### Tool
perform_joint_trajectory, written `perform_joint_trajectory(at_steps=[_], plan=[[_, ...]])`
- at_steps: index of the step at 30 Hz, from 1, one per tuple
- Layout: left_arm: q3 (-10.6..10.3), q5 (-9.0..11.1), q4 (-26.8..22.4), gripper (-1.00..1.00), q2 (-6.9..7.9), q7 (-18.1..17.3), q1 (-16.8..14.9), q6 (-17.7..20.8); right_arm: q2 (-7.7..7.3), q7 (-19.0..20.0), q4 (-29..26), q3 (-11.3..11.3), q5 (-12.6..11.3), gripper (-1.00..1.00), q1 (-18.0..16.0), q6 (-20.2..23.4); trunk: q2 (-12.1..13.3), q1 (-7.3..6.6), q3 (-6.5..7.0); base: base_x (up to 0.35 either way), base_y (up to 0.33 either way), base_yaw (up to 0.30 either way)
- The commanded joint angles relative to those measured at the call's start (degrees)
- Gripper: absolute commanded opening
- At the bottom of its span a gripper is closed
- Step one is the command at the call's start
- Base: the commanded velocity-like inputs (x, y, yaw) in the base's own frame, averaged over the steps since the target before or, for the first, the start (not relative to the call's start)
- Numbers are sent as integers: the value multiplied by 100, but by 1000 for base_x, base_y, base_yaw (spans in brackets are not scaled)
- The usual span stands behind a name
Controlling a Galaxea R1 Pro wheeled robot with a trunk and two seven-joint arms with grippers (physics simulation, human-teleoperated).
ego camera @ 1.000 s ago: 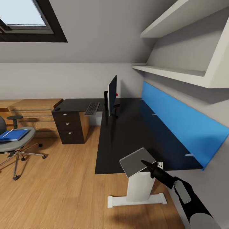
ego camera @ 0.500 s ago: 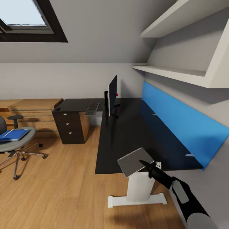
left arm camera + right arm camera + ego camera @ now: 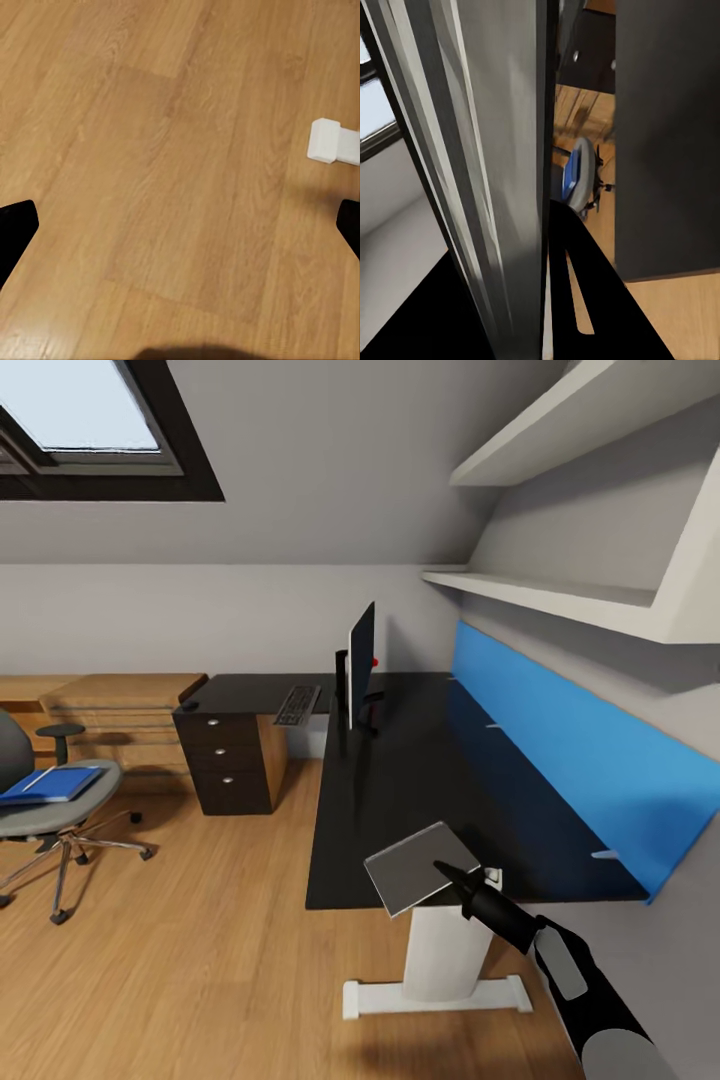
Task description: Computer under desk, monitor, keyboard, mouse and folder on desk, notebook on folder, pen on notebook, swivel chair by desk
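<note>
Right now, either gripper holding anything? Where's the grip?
Right gripper holds the notebook, pinched at its near right corner. Left gripper is open, holding nothing.

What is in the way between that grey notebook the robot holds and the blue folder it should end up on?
Open wooden floor separates them. The right gripper holds the notebook at the desk's near end; the folder lies on the swivel chair. Nothing visible blocks the way.

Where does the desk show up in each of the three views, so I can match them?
Head view: the desk, its black top running from centre toward the far wall.
Left wrist view: its white foot at the frame's edge.
Right wrist view: the large dark surface, apparently its top.
Shared landmark: the wooden floor, also at and.
</note>
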Motion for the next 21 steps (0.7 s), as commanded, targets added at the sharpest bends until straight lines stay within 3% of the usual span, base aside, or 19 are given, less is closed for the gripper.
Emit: perform_joint_trajectory(at_steps=[1,10,21], plan=[[34,-19,2,100,-4,0,-3,-15,-2,34,3,-9,-3,-100,-4,27,-3,0,3,0,0,11],[37,-19,2,100,-4,-16,-3,-15,-13,315,9,-10,7,-100,-4,26,-3,0,85,0,0,4],[43,-19,2,100,3,-18,-4,-15,-22,341,14,-10,16,-100,-4,-3,438,-242,324,0,0,0]])
